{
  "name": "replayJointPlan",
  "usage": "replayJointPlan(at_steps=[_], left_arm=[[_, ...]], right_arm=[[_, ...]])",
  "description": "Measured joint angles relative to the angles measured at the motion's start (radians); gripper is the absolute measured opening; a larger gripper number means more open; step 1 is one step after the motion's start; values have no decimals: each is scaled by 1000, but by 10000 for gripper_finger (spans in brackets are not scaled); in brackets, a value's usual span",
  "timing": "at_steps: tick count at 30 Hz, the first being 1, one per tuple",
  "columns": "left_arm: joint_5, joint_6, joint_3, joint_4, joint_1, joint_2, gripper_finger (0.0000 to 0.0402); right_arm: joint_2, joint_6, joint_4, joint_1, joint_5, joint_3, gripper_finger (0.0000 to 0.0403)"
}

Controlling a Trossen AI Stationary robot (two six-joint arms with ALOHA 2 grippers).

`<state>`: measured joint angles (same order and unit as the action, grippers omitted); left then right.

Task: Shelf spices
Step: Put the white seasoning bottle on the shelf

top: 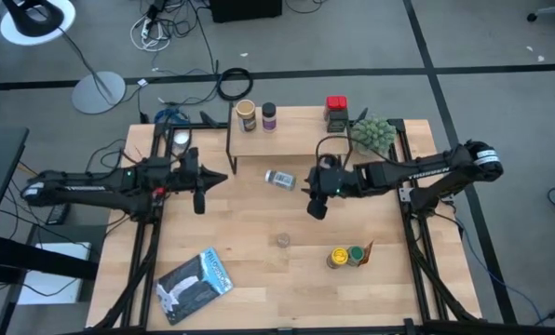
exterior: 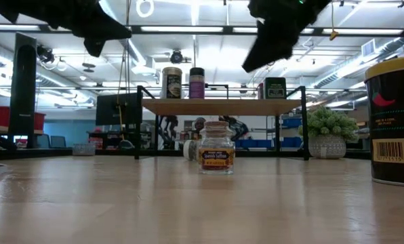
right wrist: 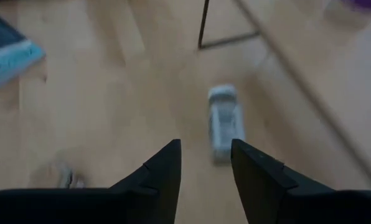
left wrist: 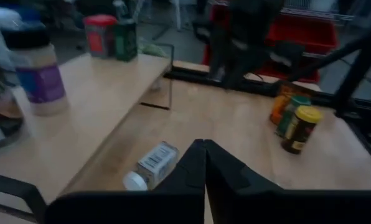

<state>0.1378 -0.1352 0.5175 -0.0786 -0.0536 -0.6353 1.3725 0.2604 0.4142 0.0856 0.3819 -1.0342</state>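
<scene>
Four spice jars stand on the shelf (top: 296, 140); one jar (top: 280, 179) lies just beside it; three more jars sit well apart from it; one pouch (top: 195, 284); one plant (top: 373, 135).

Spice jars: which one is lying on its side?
The white-capped jar on the table just in front of the shelf, between the two pincers. Every other jar and tin stands upright, on the shelf or on the table.

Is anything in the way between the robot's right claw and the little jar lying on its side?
Nothing visible is. The open right gripper points at the small white-capped jar lying on its side, with only bare light wooden tabletop between them. The shelf's thin black metal leg stands beyond the jar.
</scene>
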Motion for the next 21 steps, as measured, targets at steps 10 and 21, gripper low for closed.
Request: replayJointPlan(at_steps=[10, 21], left_arm=[[186, 31, -244, 410, 285, 0, 1], [210, 49, -475, 774, 303, 0, 1]], right_arm=[[-10, 132, -153, 29, 14, 188, 119], [96, 137, -487, -5, -15, 267, 154]])
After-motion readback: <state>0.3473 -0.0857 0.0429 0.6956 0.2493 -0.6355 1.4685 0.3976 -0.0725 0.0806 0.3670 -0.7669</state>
